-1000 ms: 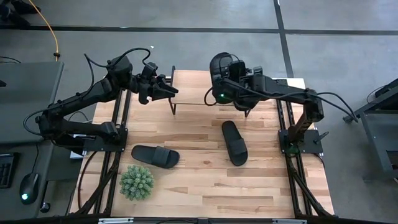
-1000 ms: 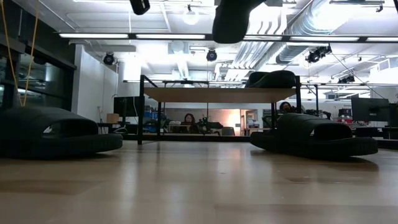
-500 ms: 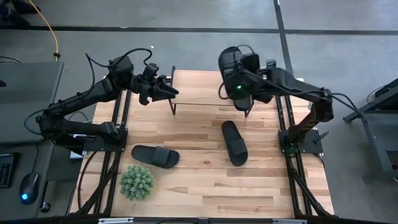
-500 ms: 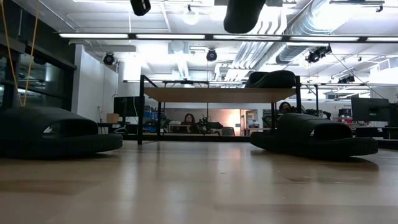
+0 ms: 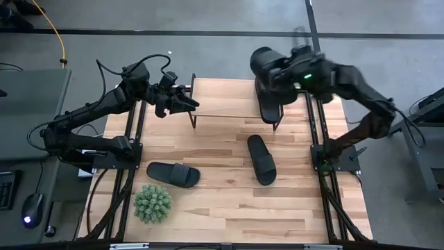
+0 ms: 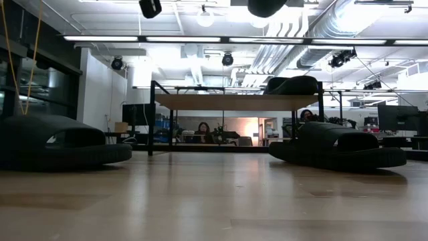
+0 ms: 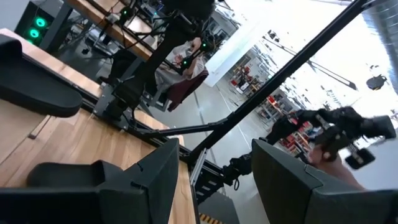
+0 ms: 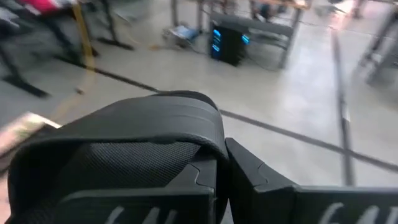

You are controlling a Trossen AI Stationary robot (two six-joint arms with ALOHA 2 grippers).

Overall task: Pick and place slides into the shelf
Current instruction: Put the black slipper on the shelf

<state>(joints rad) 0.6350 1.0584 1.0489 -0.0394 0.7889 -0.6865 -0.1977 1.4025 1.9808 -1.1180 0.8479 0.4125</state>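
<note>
My right gripper [image 5: 276, 69] is shut on a black slide [image 5: 262, 62], high above the right end of the shelf [image 5: 222, 97]; its tip shows at the top of the low view [image 6: 267, 7]. The shelf is a light wood plank on thin black legs [image 6: 231, 102]. One slide [image 5: 269, 107] lies flat on its right end [image 6: 291, 85]. Two more slides rest sole-down on the table, one near the middle [image 5: 261, 158] and one to the left [image 5: 173, 173]. My left gripper [image 5: 187, 103] hovers open at the shelf's left end. My right gripper holds the slide by its wide strap [image 8: 155, 124]; one finger [image 8: 261, 180] lies against the strap's outer edge, and the other is mostly hidden beneath the strap. The slide is lifted clear of shelf and table.
A small green potted plant [image 5: 152, 203] stands near the table's near-left corner. Black frame rails run along both table sides [image 5: 322, 160]. Bare wood lies between the two table slides and along the near edge. A person sits in the room beyond the shelf [image 6: 202, 128].
My right gripper has risen with the slide and swung toward the table's far right, from beside the shelf's right end to above and beyond it; in the low view the slide has climbed almost out of the top. The left arm has kept still.
</note>
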